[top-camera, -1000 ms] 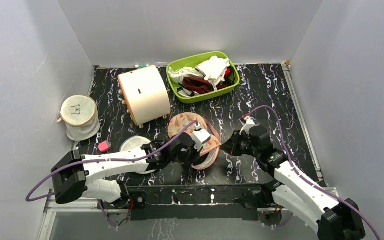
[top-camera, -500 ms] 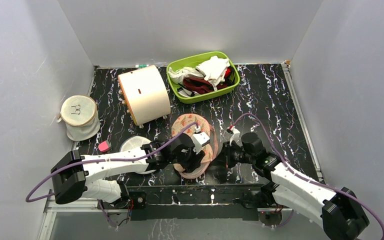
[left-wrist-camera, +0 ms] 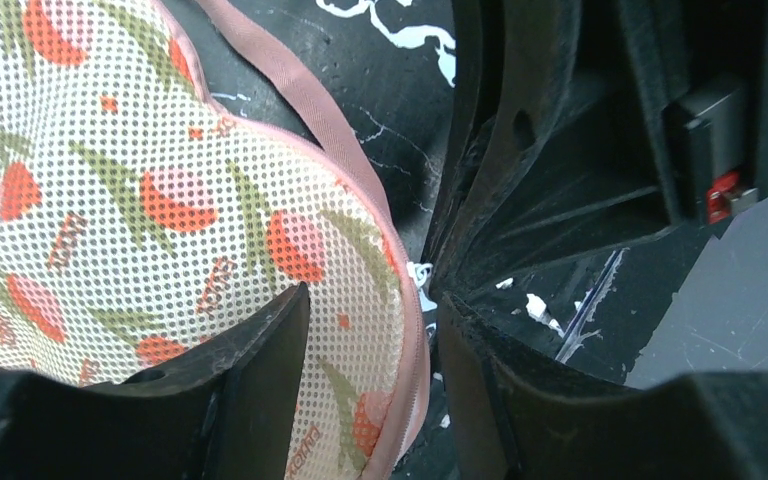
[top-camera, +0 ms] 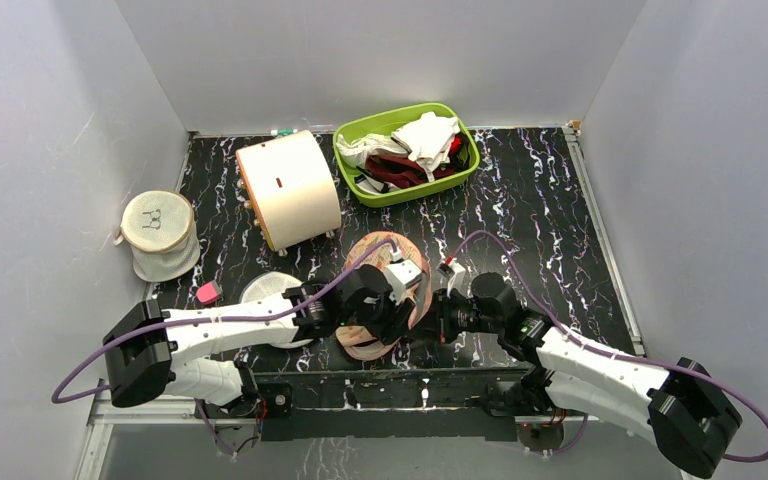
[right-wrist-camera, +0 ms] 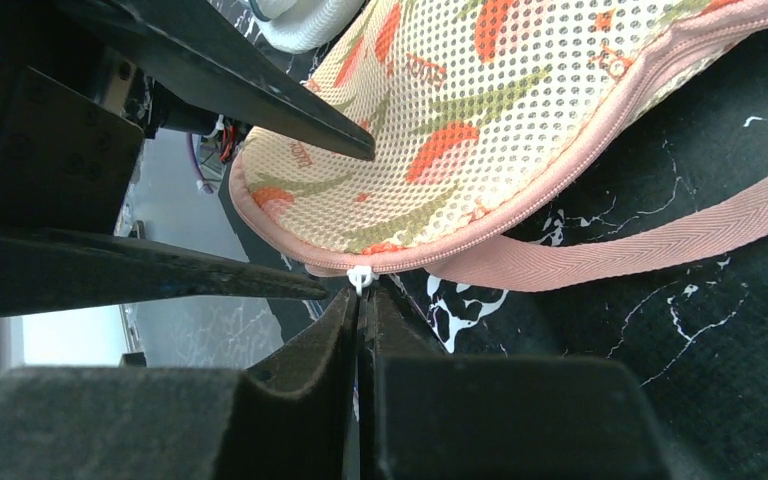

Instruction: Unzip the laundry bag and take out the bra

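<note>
The laundry bag (top-camera: 378,248), peach-pink mesh with red and green print, sits tilted at the near middle of the table. My left gripper (top-camera: 388,308) is closing on its rim: in the left wrist view the two fingers (left-wrist-camera: 260,380) straddle the bag's pink zip edge (left-wrist-camera: 160,200). My right gripper (top-camera: 440,318) is shut on the small white zip pull (right-wrist-camera: 360,275) at the bag's lower edge (right-wrist-camera: 480,110). A pink strap (right-wrist-camera: 660,240) trails on the table. The zip looks closed where it shows. The bra is hidden.
A green bin (top-camera: 412,196) with white and dark red cloths stands at the back. A white cylinder bag (top-camera: 288,190) lies back left, a round mesh pouch (top-camera: 155,235) far left, a white disc pouch (top-camera: 265,290) and a small pink object (top-camera: 208,293) near my left arm.
My right gripper has moved nearer along the bag's edge, shut on the zip pull. My left gripper has opened and is now closing again.
</note>
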`<move>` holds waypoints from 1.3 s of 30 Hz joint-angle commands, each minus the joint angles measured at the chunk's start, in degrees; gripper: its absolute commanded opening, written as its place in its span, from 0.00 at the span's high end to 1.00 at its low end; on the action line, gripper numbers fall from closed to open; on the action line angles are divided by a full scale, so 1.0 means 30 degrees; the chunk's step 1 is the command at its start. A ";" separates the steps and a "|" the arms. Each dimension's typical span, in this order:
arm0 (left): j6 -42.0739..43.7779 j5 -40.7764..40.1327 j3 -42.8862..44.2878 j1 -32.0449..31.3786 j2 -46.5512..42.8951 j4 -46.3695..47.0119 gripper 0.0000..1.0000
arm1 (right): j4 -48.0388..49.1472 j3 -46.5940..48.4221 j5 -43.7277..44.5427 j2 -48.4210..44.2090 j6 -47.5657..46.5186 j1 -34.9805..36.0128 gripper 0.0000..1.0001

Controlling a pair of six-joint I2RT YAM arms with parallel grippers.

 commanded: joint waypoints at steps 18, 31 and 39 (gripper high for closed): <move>-0.0368 -0.0472 -0.0862 -0.0083 0.0129 -0.0176 0.91 | 0.1162 0.0298 0.0839 0.0322 0.0339 0.0227 1.00; -0.0108 -0.1153 -0.1716 -0.0089 -0.1598 -0.1295 1.00 | -0.1305 0.0411 0.5251 -0.0272 0.0742 0.0203 1.00; -0.0416 -0.1667 -0.2652 -0.0079 -0.3274 -0.2135 1.00 | -0.1809 0.0852 0.6184 0.0616 0.0555 0.0212 1.00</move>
